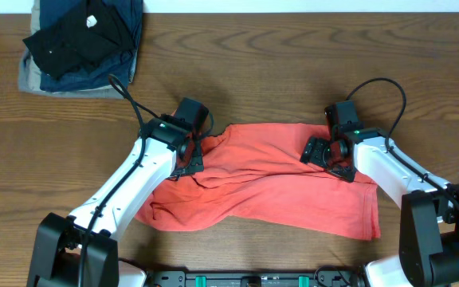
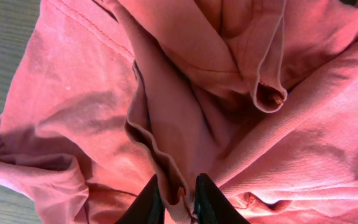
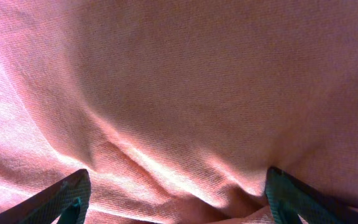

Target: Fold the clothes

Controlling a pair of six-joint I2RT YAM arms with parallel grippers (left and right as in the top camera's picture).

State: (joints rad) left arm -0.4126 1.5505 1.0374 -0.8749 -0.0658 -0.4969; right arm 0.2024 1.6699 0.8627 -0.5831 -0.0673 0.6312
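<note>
Wrinkles cross the orange-red T-shirt (image 1: 277, 183) (bunched in folds); left tool (image 2: 178, 190) pinches its hem, right tool (image 3: 178, 180) gapes open.

Even bright light, soft shadows, warm glare and blur in wrist views

The orange-red T-shirt (image 1: 269, 187) lies rumpled on the wooden table (image 1: 293, 72), near the middle and toward the front edge, spread wider than it is deep. Its left part is bunched into thick folds and deep creases, with a stitched hem standing up in a ridge. The right part lies flatter, with only soft wrinkles, down to a squared lower corner.
</note>
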